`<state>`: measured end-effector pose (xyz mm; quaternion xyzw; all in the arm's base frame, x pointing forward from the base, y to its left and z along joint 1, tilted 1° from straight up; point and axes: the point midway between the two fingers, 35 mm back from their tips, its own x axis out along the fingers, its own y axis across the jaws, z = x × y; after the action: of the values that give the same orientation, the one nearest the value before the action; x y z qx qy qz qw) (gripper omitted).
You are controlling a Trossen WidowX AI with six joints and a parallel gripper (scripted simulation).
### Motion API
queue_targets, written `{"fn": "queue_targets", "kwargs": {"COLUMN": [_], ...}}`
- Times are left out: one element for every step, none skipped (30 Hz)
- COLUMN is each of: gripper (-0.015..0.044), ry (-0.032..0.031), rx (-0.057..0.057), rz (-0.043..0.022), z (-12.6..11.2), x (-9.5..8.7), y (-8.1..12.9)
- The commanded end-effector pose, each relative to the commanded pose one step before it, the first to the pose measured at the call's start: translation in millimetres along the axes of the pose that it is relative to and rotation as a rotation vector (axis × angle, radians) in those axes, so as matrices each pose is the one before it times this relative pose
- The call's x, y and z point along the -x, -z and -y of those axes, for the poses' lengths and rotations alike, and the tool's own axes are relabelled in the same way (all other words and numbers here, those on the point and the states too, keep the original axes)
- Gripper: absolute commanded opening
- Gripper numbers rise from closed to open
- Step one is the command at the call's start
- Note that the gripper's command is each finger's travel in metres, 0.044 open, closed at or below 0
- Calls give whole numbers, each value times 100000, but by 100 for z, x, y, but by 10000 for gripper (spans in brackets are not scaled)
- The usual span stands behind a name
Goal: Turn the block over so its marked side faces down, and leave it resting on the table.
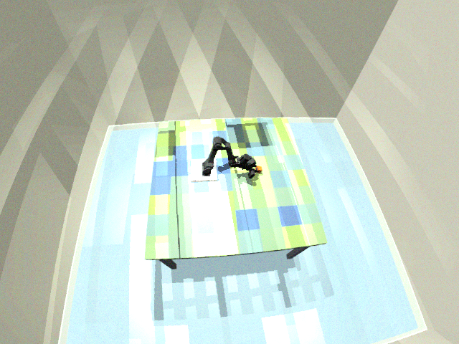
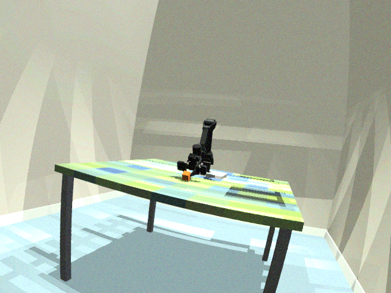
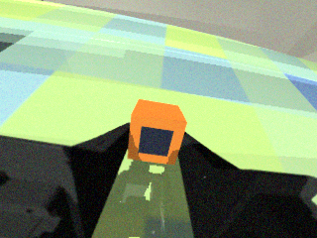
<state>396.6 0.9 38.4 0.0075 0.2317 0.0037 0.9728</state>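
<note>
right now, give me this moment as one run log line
gripper: shut on block | block: orange, dark marked side faces wrist camera, not down | table: block low over it, contact unclear | flip: not done

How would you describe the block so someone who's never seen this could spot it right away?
Find the green-and-blue checkered table and follow the black arm down to its gripper. The small orange block sits pinched between the fingers, low over the tabletop. It's the only orange thing, with a dark blue square on the face toward the wrist camera.

We see orange block (image 3: 157,130) w/ dark navy square on one face; black hand (image 3: 154,171) & arm; table (image 1: 207,218) patchwork of lime, pale green, blue, white; dark legs; pale blue floor.
</note>
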Motion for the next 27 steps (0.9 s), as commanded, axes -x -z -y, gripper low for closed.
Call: {"fn": "queue_targets", "kwargs": {"gripper": [0, 0, 26, 53, 79, 105, 131, 157, 184, 210, 236, 263, 289, 315, 341, 368, 394, 420, 440, 440, 440, 440, 440, 440, 440, 440, 440], "ry": [520, 0, 0, 0, 0, 0, 0, 0, 0, 0, 0, 0, 0, 0, 0, 0, 0, 0, 0, 0, 0, 0, 0, 0, 0, 0, 0], "rx": [-326, 0, 0, 0, 0, 0, 0, 0, 0, 0, 0, 0, 0, 0, 0, 0, 0, 0, 0, 0, 0, 0, 0, 0, 0, 0, 0], "rz": [89, 0, 0, 0, 0, 0, 0, 0, 0, 0, 0, 0, 0, 0, 0, 0, 0, 0, 0, 0, 0, 0, 0, 0, 0, 0, 0], "z": [74, 0, 0, 0, 0, 0, 0, 0, 0, 0, 0, 0, 0, 0, 0, 0, 0, 0, 0, 0, 0, 0, 0, 0, 0, 0, 0], "x": [26, 0, 0, 0, 0, 0, 0, 0, 0, 0, 0, 0, 0, 0, 0, 0, 0, 0, 0, 0, 0, 0, 0, 0, 0, 0, 0], "y": [43, 0, 0, 0, 0, 0, 0, 0, 0, 0, 0, 0, 0, 0, 0, 0, 0, 0, 0, 0, 0, 0, 0, 0, 0, 0, 0]}}
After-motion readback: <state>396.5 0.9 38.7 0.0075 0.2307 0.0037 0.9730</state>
